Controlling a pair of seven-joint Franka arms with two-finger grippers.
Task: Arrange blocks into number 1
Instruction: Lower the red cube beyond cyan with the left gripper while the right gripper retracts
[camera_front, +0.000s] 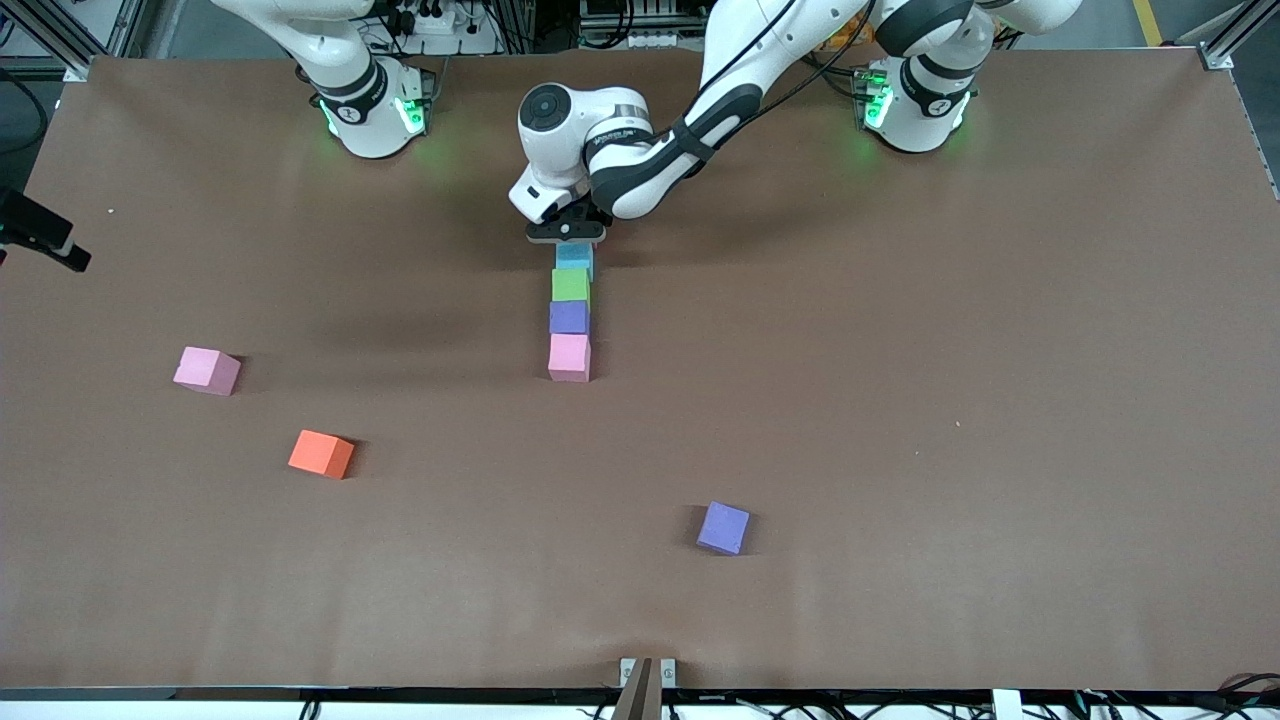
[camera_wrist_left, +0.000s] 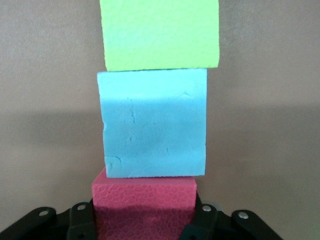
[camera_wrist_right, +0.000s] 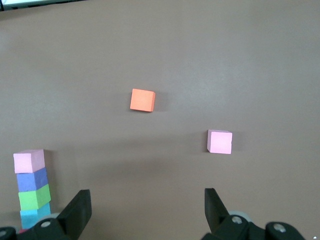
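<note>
Task status, read against the pink block (camera_front: 569, 357) that forms the near end of the line. Nearer the front camera than it, 3 blocks lie loose and well apart: a purple block (camera_front: 723, 527) toward the left arm's end, an orange block (camera_front: 321, 454) and a second pink block (camera_front: 207, 370) toward the right arm's end. I judge these as not yet placed.

Farther from the camera than the pink end block, touching in a straight row, come a second purple block (camera_front: 569, 317), a green block (camera_front: 571, 285) and a light blue block (camera_front: 575, 257). In the left wrist view a red block (camera_wrist_left: 145, 212) sits against the light blue one, between the jaws of the left gripper (camera_front: 566, 232), which are clamped on it or just about it. I count 5 blocks in the stroke of the 1; whether any flag or base is intended I cannot say.

The right gripper (camera_wrist_right: 147, 212) waits aloft, jaws apart, holding nothing.

The table (camera_front: 950, 400) is covered in plain brown matte sheet. At its farthest edge I see cabling and frame rails.
</note>
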